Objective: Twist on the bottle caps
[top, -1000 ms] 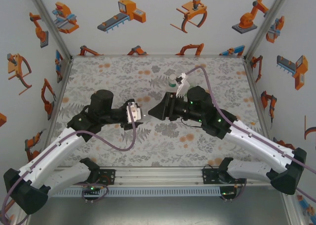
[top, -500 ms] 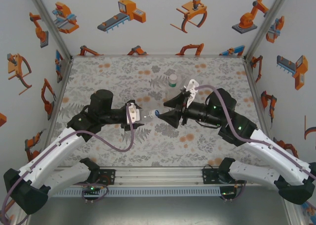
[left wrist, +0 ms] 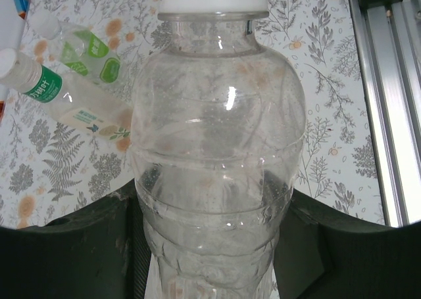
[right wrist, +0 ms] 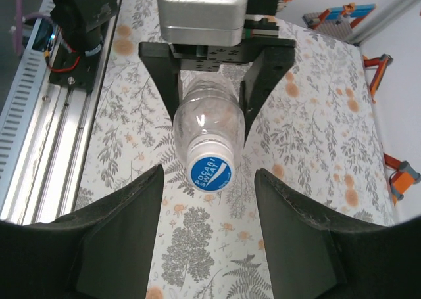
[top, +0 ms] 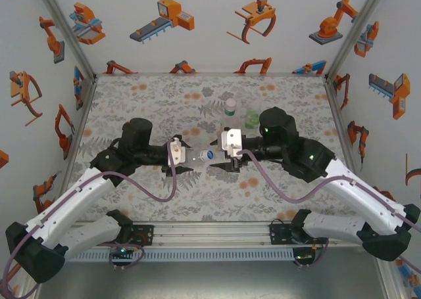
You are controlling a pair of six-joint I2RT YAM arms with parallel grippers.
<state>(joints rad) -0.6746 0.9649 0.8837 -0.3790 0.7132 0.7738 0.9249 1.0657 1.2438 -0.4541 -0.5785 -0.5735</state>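
My left gripper is shut on the body of a colourless bottle and holds it level, neck pointing right. In the left wrist view the bottle stands between the dark fingers. A blue cap sits on its neck. My right gripper faces the blue cap head on. In the right wrist view its gripper is open, jaws on either side of the cap and apart from it. A white-capped bottle and a green-tinted bottle stand at the back.
The floral table top stretches to walls on three sides. An aluminium rail with the arm bases runs along the near edge. In the left wrist view the white-capped bottle and the green-tinted bottle show at upper left.
The right wrist has rolled over and drawn back a little, and its jaws have widened off the blue cap. The cap stays on the bottle. The left arm has held still.
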